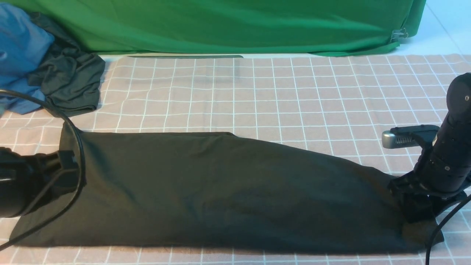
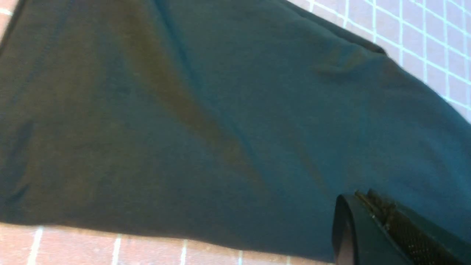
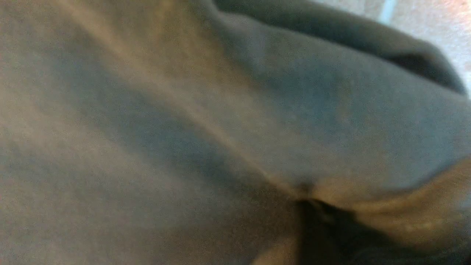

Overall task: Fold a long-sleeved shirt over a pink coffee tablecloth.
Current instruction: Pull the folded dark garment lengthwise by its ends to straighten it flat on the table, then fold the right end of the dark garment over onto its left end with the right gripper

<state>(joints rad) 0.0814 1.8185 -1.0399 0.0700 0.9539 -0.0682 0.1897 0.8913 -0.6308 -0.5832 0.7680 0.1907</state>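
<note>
Long-sleeved shirt (image 1: pixel 220 191), black and with no print showing, lies folded into a long band across the near part of the pink coffee tablecloth (image 1: pixel 294 95), running from the left edge almost to the right edge; its near fold sits just inside the cloth's near edge, and its far edge slants nearer toward the right; the left gripper (image 1: pixel 64 173) is at the shirt's left end, jaws pressed together, and no cloth is pinched between the jaws; in the left wrist view one dark finger (image 2: pixel 371 232) lies on the shirt; the right gripper (image 1: pixel 417 213) is down on the shirt's right end near the near right corner; its wrist view is filled with blurred fabric bunched at the fingers, and whether it grips cannot be told; a dark grey-green garment (image 1: pixel 70 81) bunched with blue cloth (image 1: pixel 20 59) sits at the far left corner; a green backdrop cloth (image 1: pixel 235 25) hangs along the far edge.
</note>
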